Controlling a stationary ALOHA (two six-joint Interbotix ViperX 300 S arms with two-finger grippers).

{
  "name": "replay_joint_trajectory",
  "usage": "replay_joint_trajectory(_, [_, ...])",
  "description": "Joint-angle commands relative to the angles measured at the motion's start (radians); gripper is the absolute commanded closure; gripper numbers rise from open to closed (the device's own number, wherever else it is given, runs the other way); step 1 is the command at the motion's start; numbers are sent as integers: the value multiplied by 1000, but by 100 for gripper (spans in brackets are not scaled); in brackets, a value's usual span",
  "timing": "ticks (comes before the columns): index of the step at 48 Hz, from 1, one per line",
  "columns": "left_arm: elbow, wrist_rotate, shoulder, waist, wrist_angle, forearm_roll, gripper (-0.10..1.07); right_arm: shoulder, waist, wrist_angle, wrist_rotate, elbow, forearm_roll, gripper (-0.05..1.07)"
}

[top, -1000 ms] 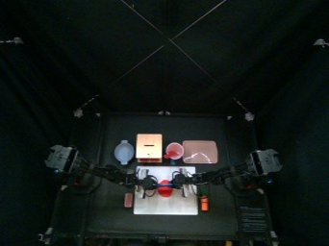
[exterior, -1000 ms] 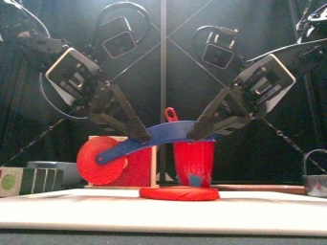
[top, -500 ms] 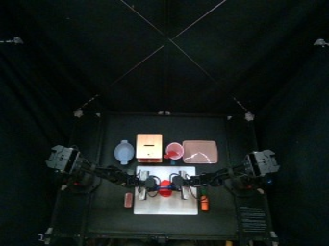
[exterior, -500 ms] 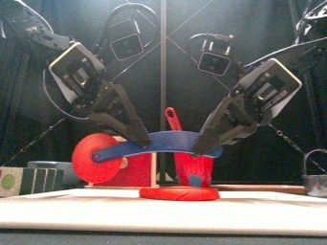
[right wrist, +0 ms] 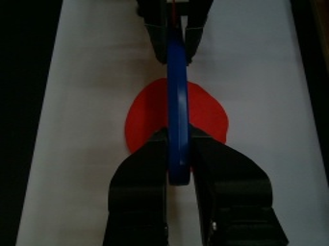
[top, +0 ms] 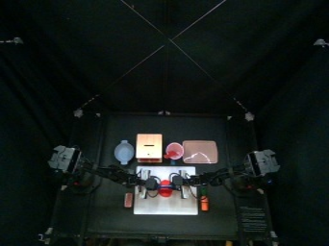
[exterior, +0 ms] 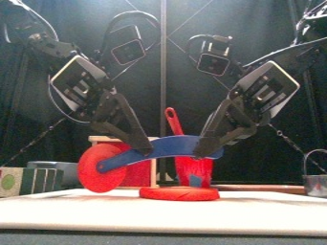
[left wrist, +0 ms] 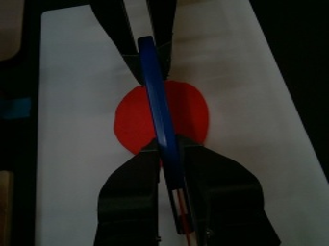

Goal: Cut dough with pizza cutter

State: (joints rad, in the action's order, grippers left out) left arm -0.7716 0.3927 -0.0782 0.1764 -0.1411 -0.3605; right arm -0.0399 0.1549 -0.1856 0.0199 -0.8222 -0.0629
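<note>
The dough point(exterior: 179, 192) is a flat red disc on the white board point(exterior: 76, 199). It also shows in the top view point(top: 164, 190) and under the cutter in both wrist views point(left wrist: 193, 115) point(right wrist: 213, 117). The pizza cutter has a blue handle point(exterior: 173, 148) and a red wheel point(exterior: 102, 166) at its left end. It hangs just above the dough. My left gripper point(exterior: 138, 145) point(left wrist: 171, 178) is shut on the handle near the wheel. My right gripper point(exterior: 211, 142) point(right wrist: 178, 165) is shut on the handle's other end.
A pinkish-red cup point(exterior: 193, 167) with a red stick point(exterior: 170, 120) in it stands behind the dough. At the back of the table are a pale bluish thing point(top: 123, 151), an orange box point(top: 149, 146) and a pink plate point(top: 201, 151). A metal pot point(exterior: 316, 173) stands at the right.
The left gripper has come down and the cutter's wheel end has dipped lower toward the board. The right gripper has barely moved.
</note>
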Motion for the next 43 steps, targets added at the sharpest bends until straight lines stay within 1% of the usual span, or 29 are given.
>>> replay_joint_trajectory(1, [-11, 6, 12, -14, 12, 11, 47, 35, 6, 12, -3, 2, 12, 76])
replay_joint_trajectory(23, [-20, 3, 6, -23, 23, 11, 47, 26, 11, 15, 0, 0, 8, 76])
replay_joint_trajectory(35, [-17, 2, -26, -25, 25, 9, 47, 20, 11, 15, 0, -6, 6, 76])
replay_joint_trajectory(43, [-17, 2, -37, -25, 0, 9, 47, 15, 11, 15, 0, -8, 6, 76])
